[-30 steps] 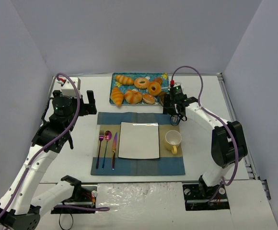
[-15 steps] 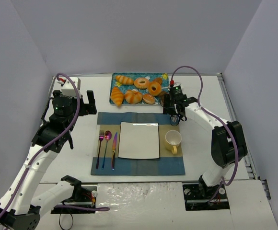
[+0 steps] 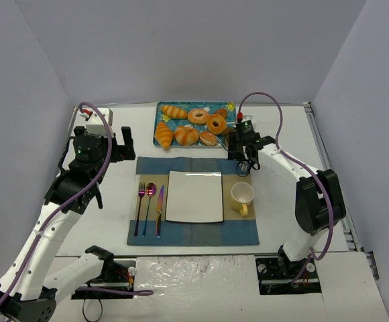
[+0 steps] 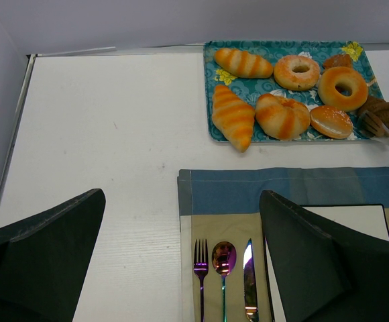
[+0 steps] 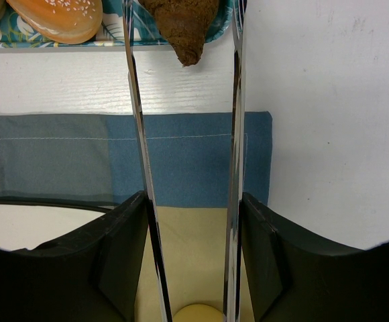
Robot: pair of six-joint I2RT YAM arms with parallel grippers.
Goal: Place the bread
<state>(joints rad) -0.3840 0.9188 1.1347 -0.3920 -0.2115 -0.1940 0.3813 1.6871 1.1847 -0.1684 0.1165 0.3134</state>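
Observation:
The bread [image 5: 181,27] is a dark brown ridged pastry at the near right corner of the blue tray [image 3: 161,114], its tip over the tray's edge. It also shows in the left wrist view [image 4: 380,111] and the top view [image 3: 227,137]. My right gripper [image 5: 191,201] is shut on metal tongs [image 5: 135,100], whose two arms stand on either side of the bread. In the top view the right gripper [image 3: 245,157] is just in front of the tray. My left gripper [image 4: 181,255] is open and empty, above the table at the left [image 3: 117,146].
The tray holds golden croissants [image 4: 233,117], ring donuts [image 4: 342,87] and a bun [image 4: 330,121]. On the blue and tan placemat [image 3: 181,164] lie a white square plate [image 3: 194,196], a yellow cup [image 3: 242,196], and a fork [image 4: 201,275], spoon and knife.

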